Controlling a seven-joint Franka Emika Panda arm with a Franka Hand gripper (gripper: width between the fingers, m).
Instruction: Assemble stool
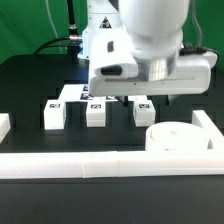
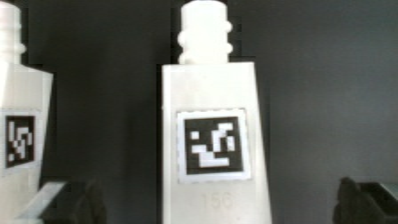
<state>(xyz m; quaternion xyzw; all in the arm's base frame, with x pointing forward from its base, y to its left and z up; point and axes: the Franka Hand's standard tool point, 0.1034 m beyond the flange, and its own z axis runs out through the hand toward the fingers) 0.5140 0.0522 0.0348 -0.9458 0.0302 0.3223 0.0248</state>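
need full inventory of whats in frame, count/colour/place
legs: 3, white with black-and-white tags, in a row mid-table
seat: 1, white round disc, front of the table at the exterior view's right
border rails: 3 stretches visible, white, along the front edge and both sides
marker board: 1, white with tags, flat behind the legs
table: 1, black, under everything
arm: 1, white, over the row of legs
end effector: 1, dark fingers, open, above the leg at the exterior view's right
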